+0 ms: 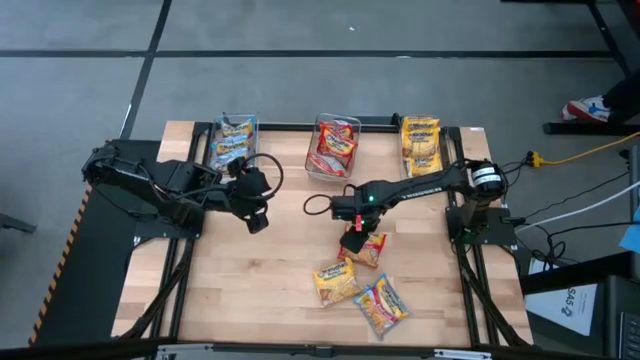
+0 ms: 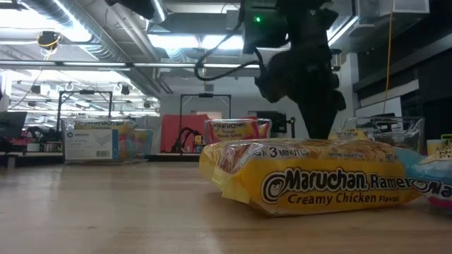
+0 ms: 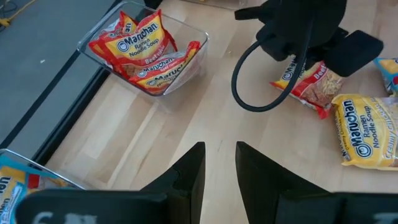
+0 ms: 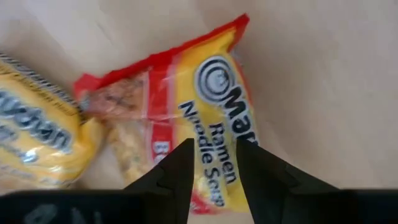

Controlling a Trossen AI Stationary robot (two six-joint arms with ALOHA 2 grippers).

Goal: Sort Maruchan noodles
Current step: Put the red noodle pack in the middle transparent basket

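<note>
Three Maruchan noodle packets lie flat on the wooden table near its front. They are a red one (image 1: 372, 250), a yellow one (image 1: 335, 281) and a blue one (image 1: 382, 305). My right gripper (image 1: 352, 240) points down over the red packet (image 4: 217, 81) and is open, with the packet's printed face showing between and beside its fingers. My left gripper (image 1: 258, 222) hangs open over bare wood left of centre (image 3: 219, 165), away from every packet. More packets lie in three clear bins along the far edge. My right gripper comes at the red packet's middle (image 4: 214, 134) from above, pointing down, with its fingers (image 4: 180, 171) spread over the printed face. The packet lies flat on the table. I cannot tell whether the fingertips touch it.
Along the far edge stand the bin of blue packets (image 1: 232, 142), the bin of red packets (image 1: 333, 147) and the bin of yellow packets (image 1: 421, 145). In the low view the yellow packet (image 2: 311, 176) fills the foreground. Bare wood lies on the table's front left.
</note>
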